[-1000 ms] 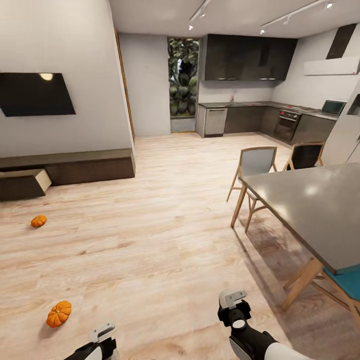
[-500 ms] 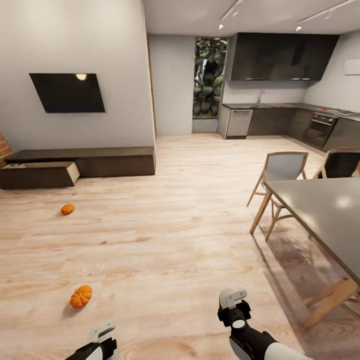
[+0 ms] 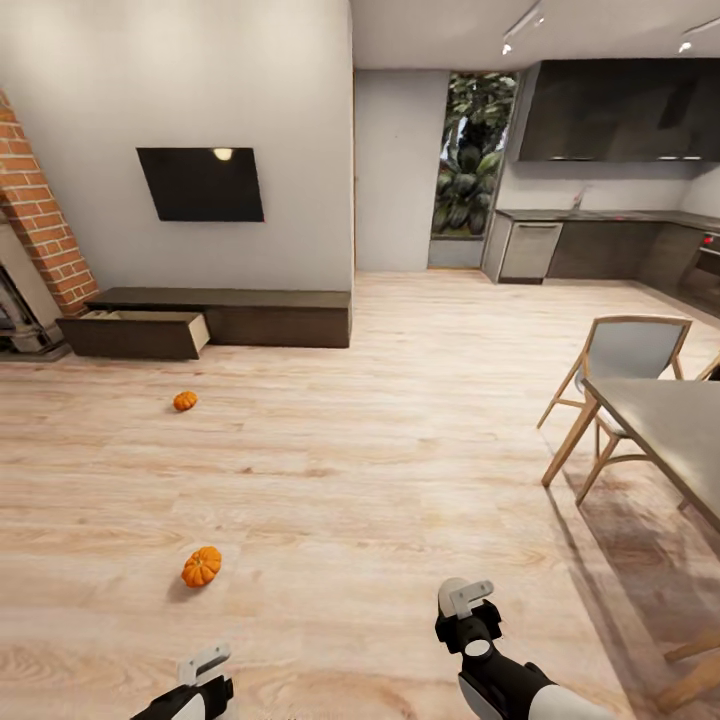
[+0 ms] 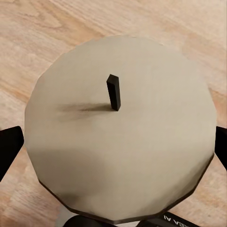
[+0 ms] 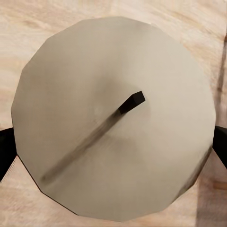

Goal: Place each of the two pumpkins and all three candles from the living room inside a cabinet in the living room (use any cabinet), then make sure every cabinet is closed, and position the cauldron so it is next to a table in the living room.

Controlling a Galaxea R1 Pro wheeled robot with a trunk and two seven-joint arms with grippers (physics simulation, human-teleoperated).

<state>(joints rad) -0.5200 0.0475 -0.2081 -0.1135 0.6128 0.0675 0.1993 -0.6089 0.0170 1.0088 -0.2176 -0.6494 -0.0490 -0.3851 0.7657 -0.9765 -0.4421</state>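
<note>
Two orange pumpkins lie on the wooden floor, one near me (image 3: 201,566) and one farther off (image 3: 185,401) in front of the cabinet. The long low dark cabinet (image 3: 270,315) stands against the wall under a TV, with its left drawer (image 3: 140,334) pulled out. My left gripper (image 3: 204,676) is low at the view's bottom edge, my right gripper (image 3: 466,608) beside it. In the left wrist view a beige candle (image 4: 142,142) with a dark wick sits between the dark fingers (image 4: 9,147). The right wrist view has another candle (image 5: 85,85) held the same way between its fingers (image 5: 220,146).
A brick fireplace (image 3: 40,230) rises at the far left. A grey dining table (image 3: 675,430) with wooden chairs (image 3: 622,352) stands at the right. The dark kitchen units (image 3: 610,250) line the back right. Open floor lies between me and the cabinet.
The whole view has swung left, so the cabinet and pumpkins sit more toward the middle and the brick fireplace has come into sight. Both grippers hold the same pose.
</note>
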